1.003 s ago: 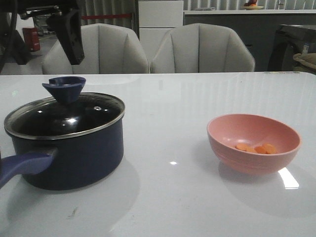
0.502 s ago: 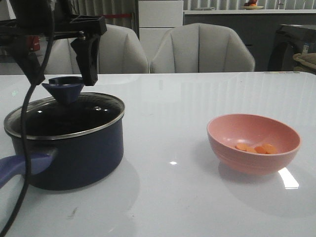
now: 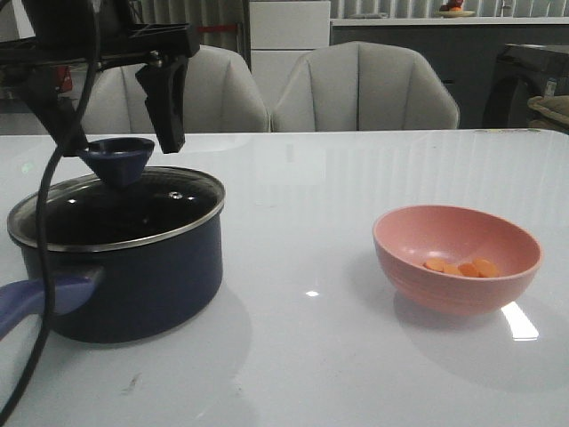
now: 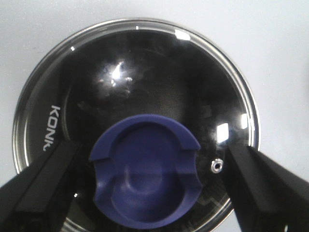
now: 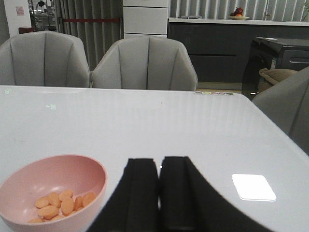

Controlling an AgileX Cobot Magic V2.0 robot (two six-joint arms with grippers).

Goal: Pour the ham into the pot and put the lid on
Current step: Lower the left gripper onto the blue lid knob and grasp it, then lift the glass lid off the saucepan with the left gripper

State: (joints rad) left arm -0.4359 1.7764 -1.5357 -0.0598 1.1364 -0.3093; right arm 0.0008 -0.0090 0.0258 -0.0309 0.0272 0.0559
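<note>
Left end effector (image 3: 116, 111) lower; ham (image 3: 462, 267) in bowl (image 3: 456, 256)

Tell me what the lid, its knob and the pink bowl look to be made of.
The lid: clear glass, since the dark pot interior shows through and highlights glint on it; its rim looks like polished metal. The knob: matte blue, probably plastic or silicone. The pink bowl: smooth and opaque with a soft sheen, ceramic or melamine; the look leaves that open.

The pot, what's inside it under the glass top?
Through the lid the pot looks dark and black inside; no food shows there. Glare and the blue knob hide part of it. The ham sits in the pink bowl.
</note>
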